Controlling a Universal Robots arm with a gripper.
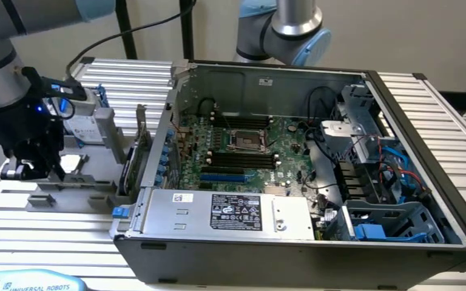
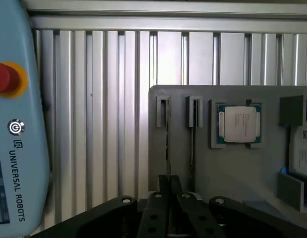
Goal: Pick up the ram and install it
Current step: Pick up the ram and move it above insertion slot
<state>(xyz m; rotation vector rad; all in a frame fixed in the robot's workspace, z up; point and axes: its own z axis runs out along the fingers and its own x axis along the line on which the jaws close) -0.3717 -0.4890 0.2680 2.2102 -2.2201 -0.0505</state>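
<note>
The ram is a thin dark stick seen edge-on, lifted out of its slotted holder on the grey fixture plate. A second stick like it stands in the holder beside it. My gripper holds the first stick up above the plate, with its black fingers drawn close together on it. In the exterior view my gripper is low over the fixture plate, at that view's left. The motherboard's black memory slots lie inside the open computer case.
A processor chip rests in a pocket of the plate near the sticks. An expansion card stands upright between the plate and the case wall. A light blue teach pendant lies on the ribbed aluminium table. A second arm stands behind the case.
</note>
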